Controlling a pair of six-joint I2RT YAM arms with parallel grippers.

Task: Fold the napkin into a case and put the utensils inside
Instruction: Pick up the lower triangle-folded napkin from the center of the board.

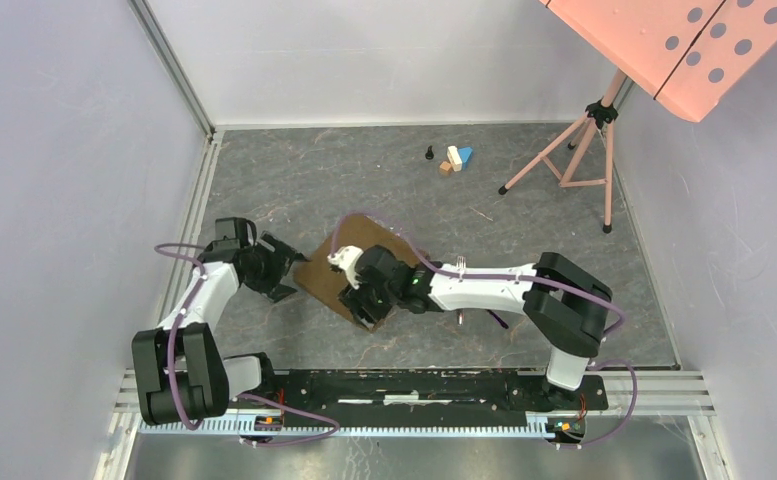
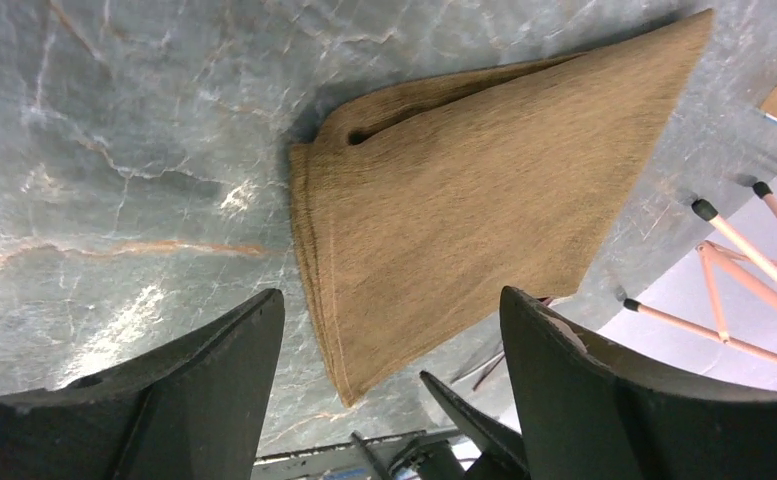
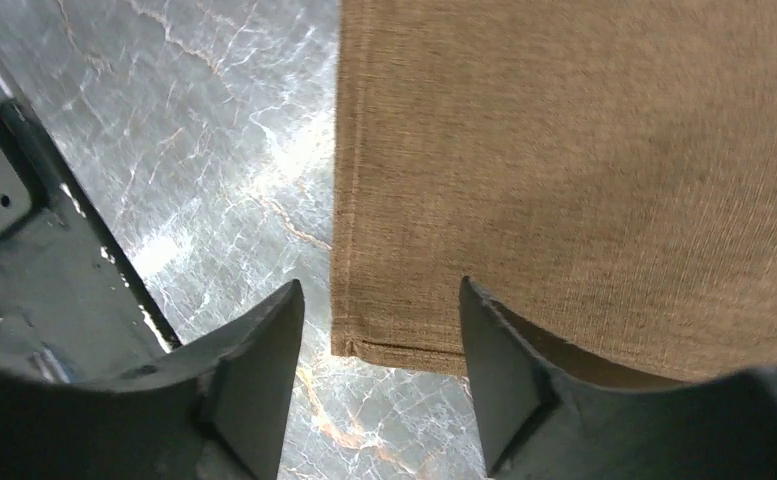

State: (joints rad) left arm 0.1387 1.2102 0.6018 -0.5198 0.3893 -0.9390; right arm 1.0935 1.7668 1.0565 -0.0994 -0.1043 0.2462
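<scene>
The brown napkin (image 1: 336,262) lies folded in several layers on the marble table, between the two arms. My left gripper (image 1: 289,268) is open and empty just left of it; in the left wrist view the napkin (image 2: 464,190) lies ahead of the open gripper (image 2: 389,300). My right gripper (image 1: 366,303) is open over the napkin's near corner; in the right wrist view that corner (image 3: 404,340) lies between the fingers of the gripper (image 3: 379,290). A small silver fork (image 1: 461,265) peeks out behind the right arm. A thin dark handle (image 1: 497,320), perhaps the spoon's, lies under that arm.
Small coloured toy blocks (image 1: 454,158) lie at the back of the table. A pink music stand (image 1: 576,150) stands at the back right, its panel (image 1: 684,40) overhead. Walls close the left, back and right sides. The black arm rail (image 1: 414,385) runs along the near edge.
</scene>
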